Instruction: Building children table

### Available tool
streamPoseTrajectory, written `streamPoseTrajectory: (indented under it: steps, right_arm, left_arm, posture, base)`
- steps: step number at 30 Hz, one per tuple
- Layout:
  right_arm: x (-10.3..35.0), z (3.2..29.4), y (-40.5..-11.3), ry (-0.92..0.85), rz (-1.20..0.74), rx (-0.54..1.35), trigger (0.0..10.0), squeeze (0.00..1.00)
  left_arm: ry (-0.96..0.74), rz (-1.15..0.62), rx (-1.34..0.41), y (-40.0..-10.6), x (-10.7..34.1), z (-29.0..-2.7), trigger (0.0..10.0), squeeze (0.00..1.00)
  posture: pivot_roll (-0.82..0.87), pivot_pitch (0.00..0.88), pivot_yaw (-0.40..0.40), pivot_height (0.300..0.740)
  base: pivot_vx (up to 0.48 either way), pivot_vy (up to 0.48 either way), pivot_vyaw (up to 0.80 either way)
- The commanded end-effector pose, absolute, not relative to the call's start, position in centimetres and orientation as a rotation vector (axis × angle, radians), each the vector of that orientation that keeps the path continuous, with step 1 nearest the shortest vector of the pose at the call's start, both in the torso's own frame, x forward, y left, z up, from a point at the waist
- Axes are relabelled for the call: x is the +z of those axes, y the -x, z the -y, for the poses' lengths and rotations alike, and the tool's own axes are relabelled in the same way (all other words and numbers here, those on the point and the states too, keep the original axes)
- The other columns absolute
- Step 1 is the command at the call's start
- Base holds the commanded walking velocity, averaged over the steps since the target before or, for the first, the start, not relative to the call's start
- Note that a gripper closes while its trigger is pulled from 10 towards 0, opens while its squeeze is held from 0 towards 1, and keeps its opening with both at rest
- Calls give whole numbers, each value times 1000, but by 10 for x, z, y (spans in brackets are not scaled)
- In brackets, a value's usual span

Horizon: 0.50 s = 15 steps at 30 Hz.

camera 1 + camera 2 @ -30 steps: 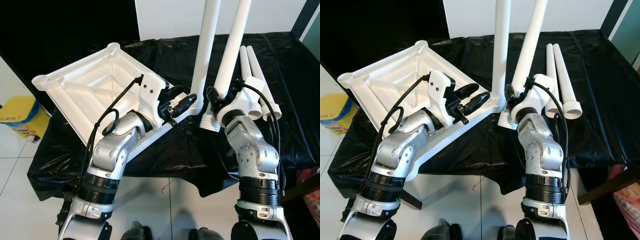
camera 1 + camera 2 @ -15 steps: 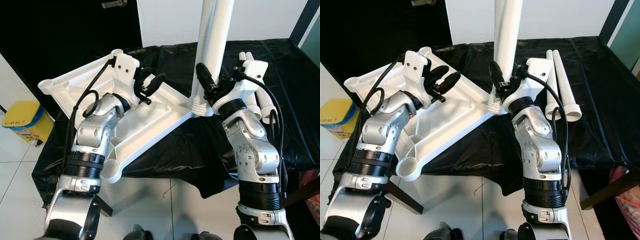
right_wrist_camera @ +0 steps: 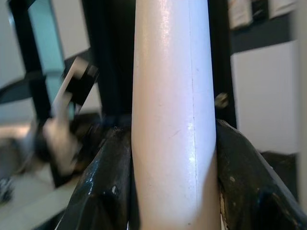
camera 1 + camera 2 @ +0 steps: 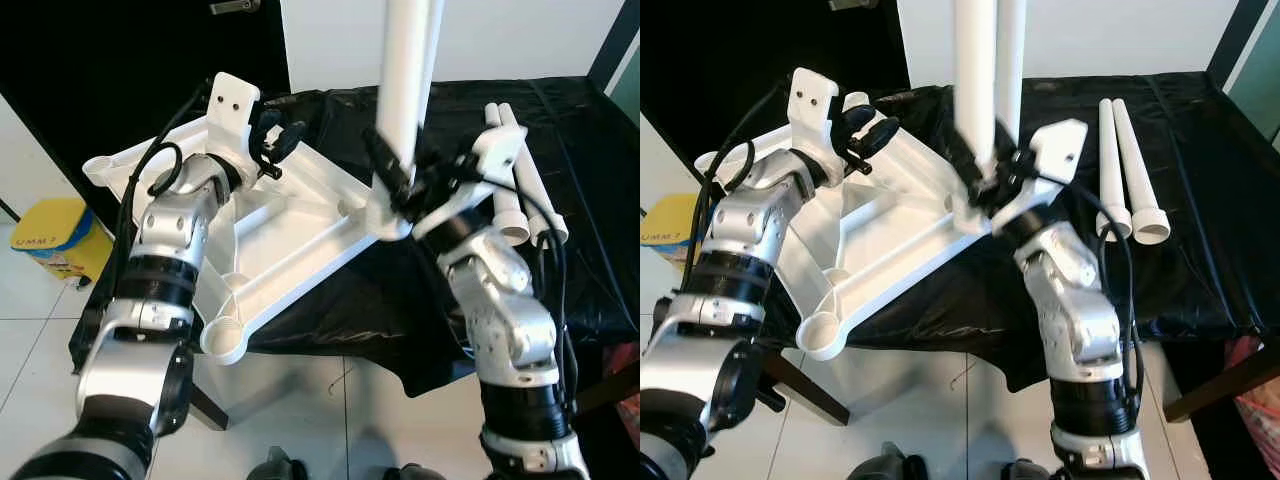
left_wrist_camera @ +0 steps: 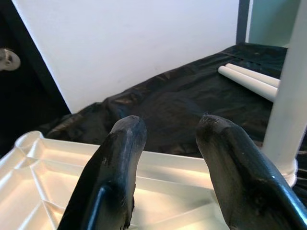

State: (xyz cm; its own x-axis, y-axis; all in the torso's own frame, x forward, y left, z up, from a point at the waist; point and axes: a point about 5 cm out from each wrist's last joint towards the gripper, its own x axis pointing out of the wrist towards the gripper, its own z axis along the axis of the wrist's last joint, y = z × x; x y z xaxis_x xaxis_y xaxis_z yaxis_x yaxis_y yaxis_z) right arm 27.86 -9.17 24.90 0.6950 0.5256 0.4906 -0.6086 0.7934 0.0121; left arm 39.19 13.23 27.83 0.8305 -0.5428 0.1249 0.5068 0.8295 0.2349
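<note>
black fingers of the right gripper [image 4: 398, 176] pinch a smooth white tube leg [image 4: 403, 70] that stands upright with its flared ribbed foot at the right-hand corner of the white tabletop [image 4: 250, 240], beside a second upright leg. the left gripper [image 4: 866, 128] hangs with its fingers spread above the far edge of that tabletop, a ribbed plastic tray-like panel lying underside up with round corner sockets. it rests tilted over the edge of a table [image 4: 1200, 180] draped in black sheet, where two spare legs [image 4: 1127, 170] lie side by side.

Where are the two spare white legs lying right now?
The spare legs lie side by side on the black cloth, on the robot's right, beyond its right end effector.
</note>
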Motion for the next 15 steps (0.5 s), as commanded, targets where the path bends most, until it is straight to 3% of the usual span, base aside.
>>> streamPoseTrajectory:
  steps: [1,9,15]
  right_arm:
    - [254,90,-276,-166,527,655,10000,0]
    - [232,85,-274,-137,450,711,10000,0]
    - [213,79,-270,-122,388,755,10000,0]
  left_arm:
    - [-190,189,-475,-395,279,-140,10000,0]
    - [-242,253,-525,-402,304,-132,10000,0]
    - [-211,333,-667,-397,330,-115,10000,0]
  posture:
    - [-29,34,68,740]
    - [-28,32,51,740]
    - [-31,26,35,740]
  base:
    - [0,0,0]
    - [0,0,0]
    - [0,0,0]
